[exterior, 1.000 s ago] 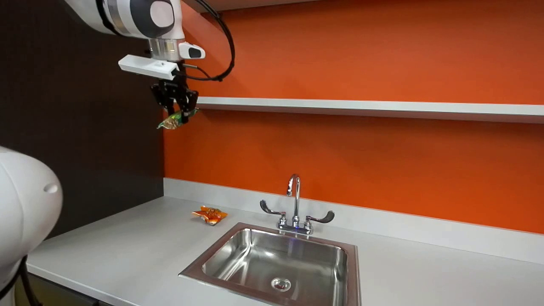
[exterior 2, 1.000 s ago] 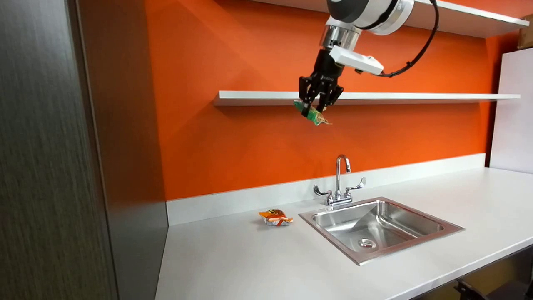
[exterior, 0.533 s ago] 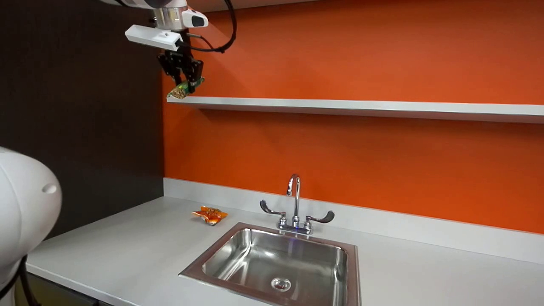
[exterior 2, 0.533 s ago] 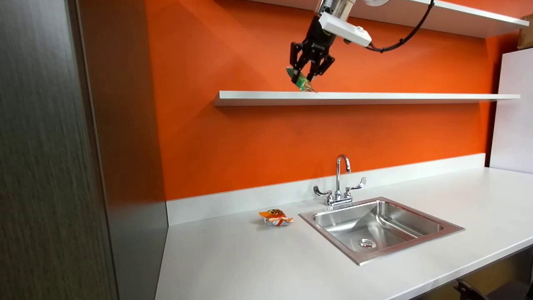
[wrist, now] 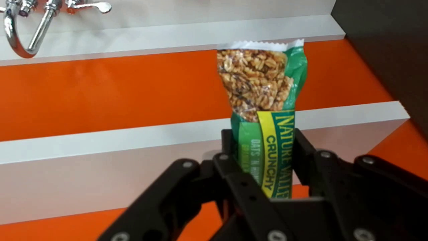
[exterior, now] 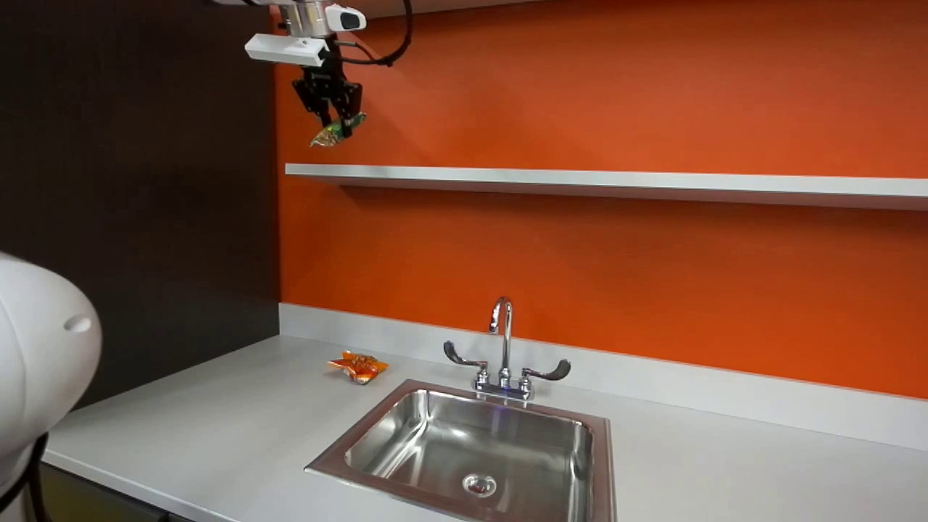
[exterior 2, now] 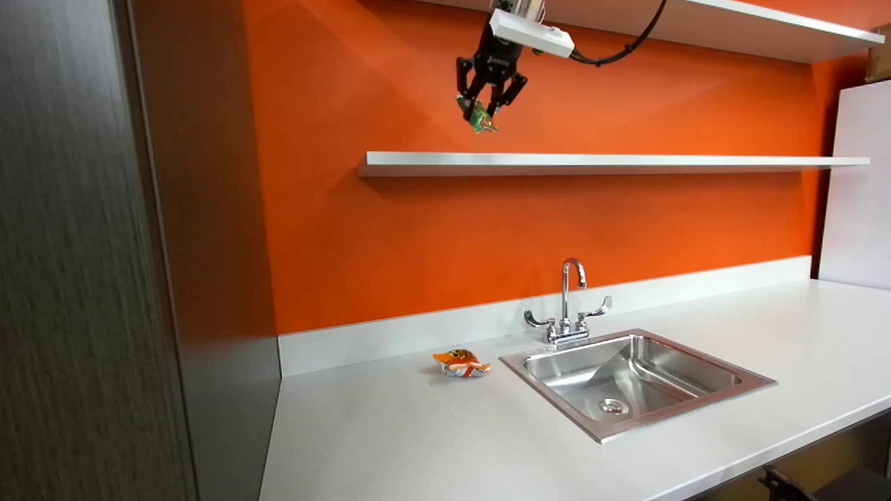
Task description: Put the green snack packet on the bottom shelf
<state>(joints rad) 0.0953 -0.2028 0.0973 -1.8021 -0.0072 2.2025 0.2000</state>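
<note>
The green snack packet, a granola bar wrapper with a white serrated edge, shows in both exterior views (exterior: 326, 137) (exterior 2: 482, 122) and the wrist view (wrist: 260, 80). My gripper (exterior: 336, 128) (exterior 2: 479, 113) (wrist: 262, 140) is shut on the packet's sides, with its granola-picture end sticking out past the fingertips. The packet is tilted. The bottom shelf is the long white shelf (exterior: 580, 178) (exterior 2: 626, 161), and packet and gripper appear higher than it near its end by the dark panel. In the wrist view the shelf (wrist: 100, 180) lies behind the packet. Its depth relative to the shelf is unclear.
An orange-red packet (exterior: 359, 367) (exterior 2: 461, 363) lies on the grey countertop (exterior: 217, 428) near the sink (exterior: 609, 464) and faucet (exterior: 505, 341). An upper shelf (exterior 2: 766, 35) is above. A dark panel (exterior: 145, 181) stands beside the shelf's end.
My gripper has risen with the packet from about the shelf's edge level to above it. It has also shifted sideways, leftward in an exterior view. The orange-red packet has not moved.
</note>
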